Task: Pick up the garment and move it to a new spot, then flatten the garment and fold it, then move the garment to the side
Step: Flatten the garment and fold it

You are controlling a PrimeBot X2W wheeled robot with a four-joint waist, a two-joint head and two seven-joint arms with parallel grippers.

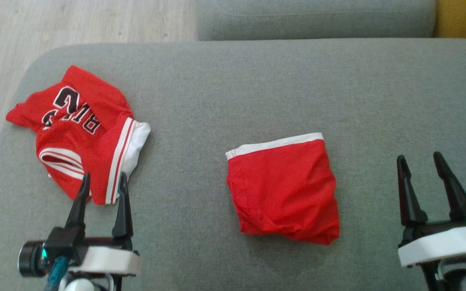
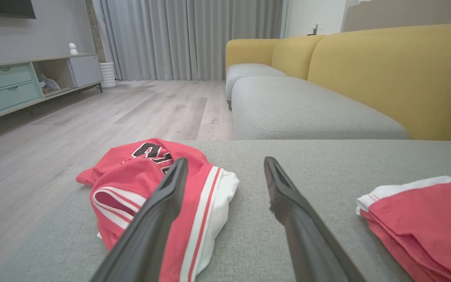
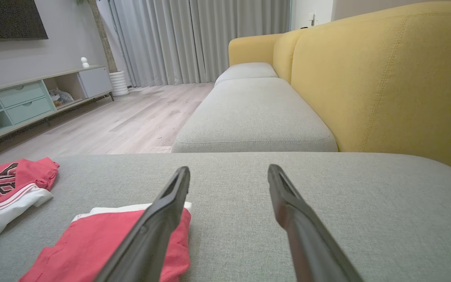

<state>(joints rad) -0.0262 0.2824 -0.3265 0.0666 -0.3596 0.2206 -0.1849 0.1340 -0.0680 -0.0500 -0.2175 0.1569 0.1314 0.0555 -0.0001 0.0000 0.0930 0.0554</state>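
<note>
The red garment (image 1: 283, 190) lies folded flat on the gray cushion (image 1: 257, 81) before me, white band at its far edge.

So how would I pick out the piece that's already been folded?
Look at the big grey cushion. Near its middle lies the folded garment, a neat plain red square with a white band along one edge; the crumpled jersey further left shows black lettering.

1. Folded garment (image 1: 283, 190): plain red, with a white band along one edge.
2. Crumpled jersey (image 1: 79, 133): red, white-and-red side stripes, dark lettering outlined in white.
3. Sofa seat (image 1: 257, 81): grey woven fabric.
4. Sofa back (image 2: 390, 78): mustard yellow.
5. Floor (image 2: 92, 117): pale grey-toned wood planks.
6. Curtains (image 2: 190, 39): grey.
</note>
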